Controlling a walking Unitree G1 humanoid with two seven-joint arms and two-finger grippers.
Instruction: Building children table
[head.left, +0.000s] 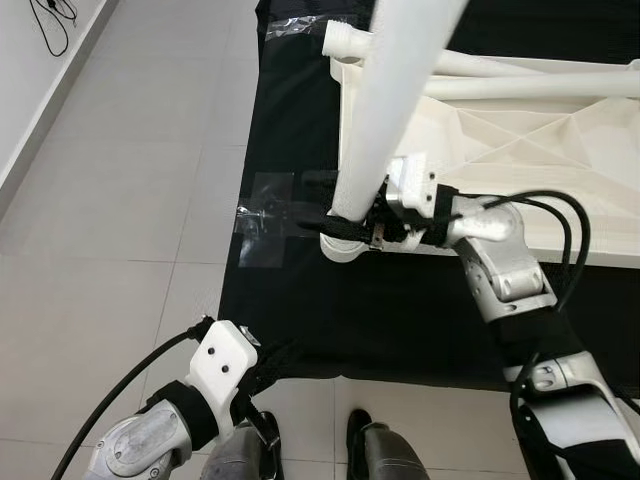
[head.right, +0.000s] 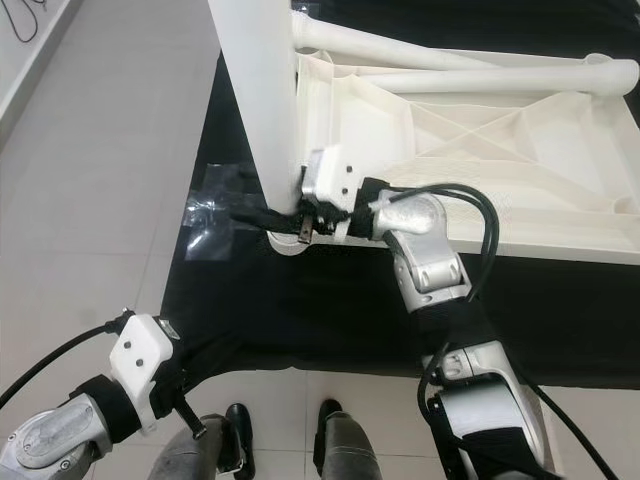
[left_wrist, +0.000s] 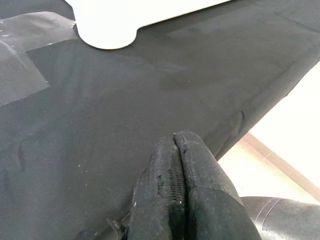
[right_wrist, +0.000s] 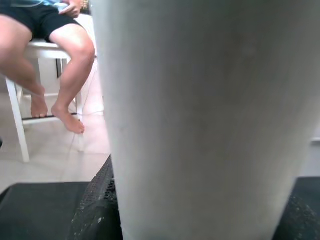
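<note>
At about one o'clock from the robot's feet (head.left: 360, 425), an upturned white children's tabletop (head.left: 520, 160) lies on a black cloth (head.left: 400, 320) spread over a table, its ribbed underside facing up. Two loose white legs (head.left: 520, 75) rest across its far edge at roughly twelve to two o'clock. A third white leg (head.left: 385, 110) stands upright at the tabletop's near left corner, rising toward the camera, its foot at the round corner socket (head.left: 345, 250).

The right hand (head.left: 345, 222) reaches in from five o'clock and is clenched around the lower part of this upright leg, one black finger curling round its left side just above the socket. In the right wrist view the leg (right_wrist: 205, 120) stands directly against the camera with a black finger (right_wrist: 97, 205) pressed along its side; behind it a person's bare legs (right_wrist: 60, 65) are seen, seated on a white chair (right_wrist: 30, 75) on the tiles.

The left hand (left_wrist: 180, 200) hangs low at about seven o'clock, over the near edge of the cloth, well apart from the tabletop. Its two black fingers are pressed together, grasping nothing. Its wrist view looks across the cloth (left_wrist: 125, 100) toward the corner socket (left_wrist: 107, 30).

Clear tape (head.left: 262, 215) lies on the cloth near its left edge at about eleven o'clock.
</note>
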